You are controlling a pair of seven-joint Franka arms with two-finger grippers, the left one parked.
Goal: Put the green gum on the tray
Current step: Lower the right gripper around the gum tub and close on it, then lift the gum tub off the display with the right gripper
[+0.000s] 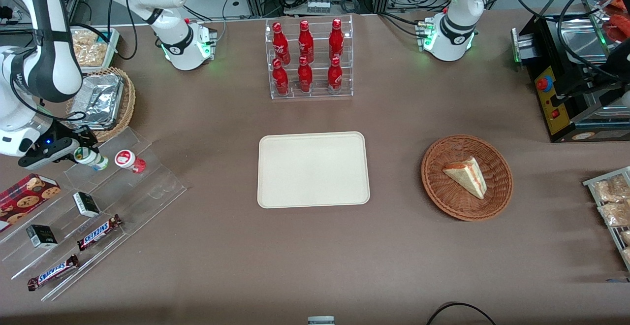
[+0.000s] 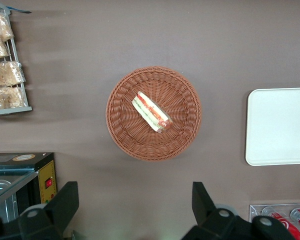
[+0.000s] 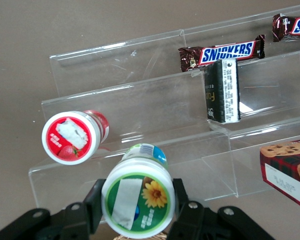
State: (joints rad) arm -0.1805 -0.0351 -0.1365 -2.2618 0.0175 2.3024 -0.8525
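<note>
- Gripper [image 1: 83, 153] over the clear stepped rack [image 1: 93, 207] at the working arm's end of the table, fingers [image 3: 92, 206] closed against the green gum [image 1: 91, 158], which tilts just above the rack's top step
- Red-lidded bottle [image 1: 130, 160] just beside it
- Tray [image 1: 313, 169] mid-table, nothing on it, open tabletop all round
- Wicker basket [image 1: 466, 177] holds a sandwich wedge [image 1: 466, 176]
- Right wrist view alone shows the gum lid's sunflower print [image 3: 155, 194]

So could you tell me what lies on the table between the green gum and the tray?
In the front view, the red-lidded bottle and the clear shelf's edge lie between the green gum, held in the gripper, and the tray; then bare table.
</note>
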